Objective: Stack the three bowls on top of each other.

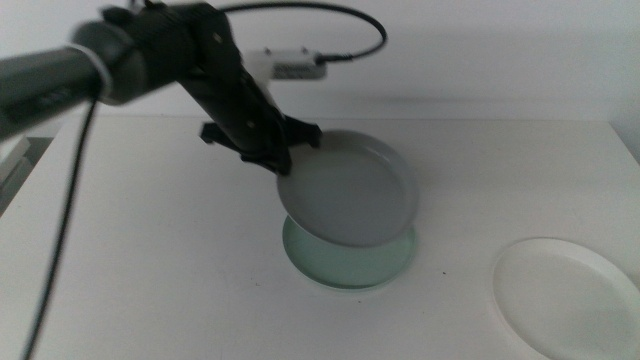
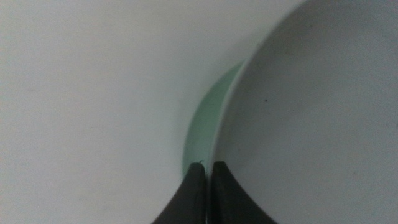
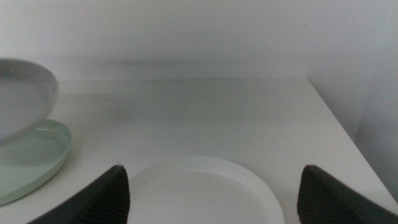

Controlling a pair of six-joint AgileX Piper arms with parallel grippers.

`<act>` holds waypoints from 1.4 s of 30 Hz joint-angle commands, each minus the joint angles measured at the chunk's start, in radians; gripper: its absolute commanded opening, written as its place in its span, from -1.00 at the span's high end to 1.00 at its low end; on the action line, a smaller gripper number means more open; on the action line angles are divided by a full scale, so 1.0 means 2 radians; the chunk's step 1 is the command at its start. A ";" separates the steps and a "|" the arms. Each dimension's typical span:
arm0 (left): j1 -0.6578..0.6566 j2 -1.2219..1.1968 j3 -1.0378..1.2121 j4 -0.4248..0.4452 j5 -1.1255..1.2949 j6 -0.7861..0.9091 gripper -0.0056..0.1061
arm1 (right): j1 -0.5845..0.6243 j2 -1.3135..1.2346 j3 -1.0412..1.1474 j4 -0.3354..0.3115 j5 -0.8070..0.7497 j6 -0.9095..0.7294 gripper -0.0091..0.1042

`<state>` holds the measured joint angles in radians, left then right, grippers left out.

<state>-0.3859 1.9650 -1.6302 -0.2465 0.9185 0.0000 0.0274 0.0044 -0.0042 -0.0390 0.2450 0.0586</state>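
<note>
My left gripper (image 1: 283,158) is shut on the rim of the grey-blue bowl (image 1: 350,188), holding it tilted just above the mint green bowl (image 1: 345,262) in the middle of the table. The left wrist view shows the jaws (image 2: 207,171) pinching the grey-blue bowl (image 2: 311,118) at its edge, with a sliver of the green bowl (image 2: 208,124) beneath. The white bowl (image 1: 565,292) lies alone at the front right. In the right wrist view my right gripper (image 3: 211,186) stands open over the white bowl (image 3: 205,190); the grey-blue bowl (image 3: 22,93) and green bowl (image 3: 31,158) show off to one side.
A white box with a black cable (image 1: 290,63) is mounted on the left arm near the wrist. The table's right edge (image 3: 339,121) runs close to the white bowl. The left table edge (image 1: 30,165) lies under the left arm.
</note>
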 commanded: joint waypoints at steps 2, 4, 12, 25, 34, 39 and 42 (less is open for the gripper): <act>-0.010 0.024 0.001 -0.013 -0.018 -0.014 0.93 | -0.003 -0.002 0.002 -0.002 -0.003 -0.002 -0.78; -0.011 0.036 0.001 -0.022 -0.023 -0.012 0.93 | -0.003 -0.002 0.002 -0.002 -0.003 -0.002 -0.78; -0.011 0.063 0.001 -0.026 -0.023 -0.008 0.93 | -0.003 -0.002 0.002 -0.002 -0.003 -0.002 -0.78; -0.010 0.055 0.001 -0.020 0.009 0.014 0.14 | -0.003 -0.002 0.002 -0.002 -0.003 -0.002 -0.78; -0.006 -0.119 0.001 -0.037 0.051 0.082 -0.78 | -0.003 -0.002 0.002 -0.002 -0.003 -0.002 -0.78; -0.006 -0.237 0.022 -0.078 0.076 0.148 -0.78 | -0.003 -0.002 0.002 -0.002 -0.003 -0.002 -0.78; -0.006 -0.317 0.069 -0.093 0.074 0.159 -0.78 | -0.003 -0.002 0.002 -0.002 -0.003 -0.002 -0.78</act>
<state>-0.3992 1.4057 -1.5368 -0.4118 1.0520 0.2906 0.0274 0.0044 -0.0042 -0.0390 0.2450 0.0586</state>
